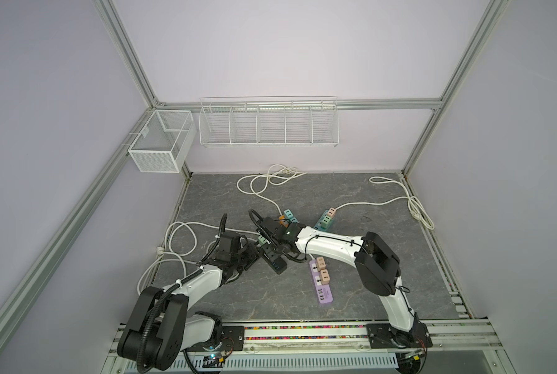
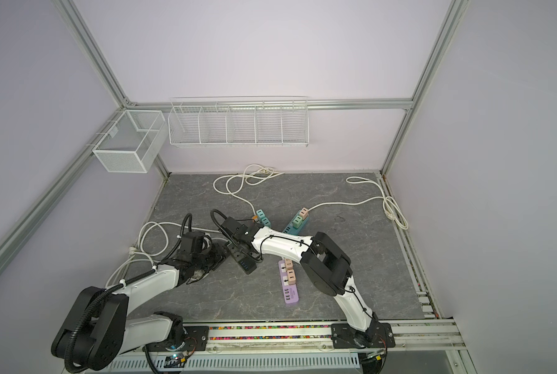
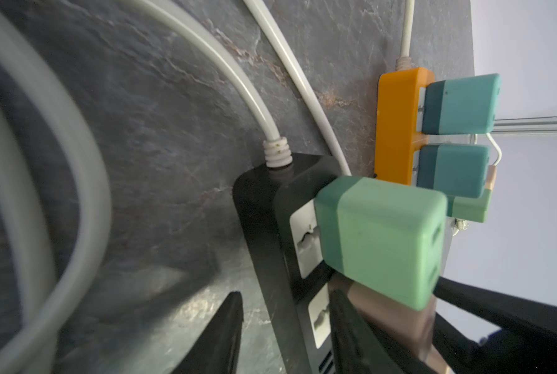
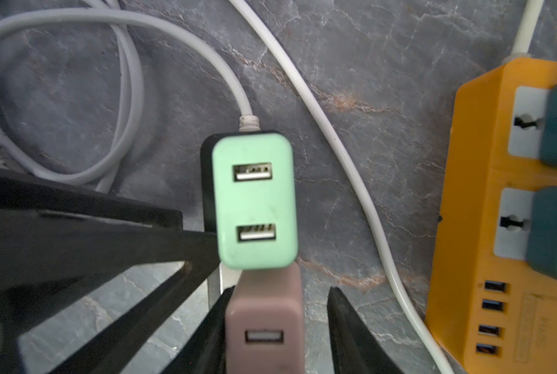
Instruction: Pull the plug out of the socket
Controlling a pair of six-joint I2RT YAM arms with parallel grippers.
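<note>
A black socket strip [image 1: 275, 264] [image 3: 264, 226] lies mid-table with a mint-green plug [image 4: 254, 200] [image 3: 384, 239] and a dusty-pink plug [image 4: 264, 323] seated in it. My left gripper [image 3: 285, 293] [image 1: 254, 255] straddles the strip from its side. One finger [image 3: 228, 330] stands apart from the strip's edge, the other lies over its face. My right gripper [image 4: 282, 289] [image 1: 272, 249] hangs over the pink plug. One finger [image 4: 212, 323] is against it, and a gap shows before the other finger [image 4: 348, 323]. In both top views the pink plug is hidden under the right wrist.
An orange strip [image 4: 484, 194] [image 1: 283, 220] with teal plugs lies just beyond. A teal strip [image 1: 325, 221] and a purple strip [image 1: 322, 285] with two pink plugs lie to the right. White cords [image 1: 180, 239] loop on the left. Wire baskets [image 1: 269, 124] hang on the back wall.
</note>
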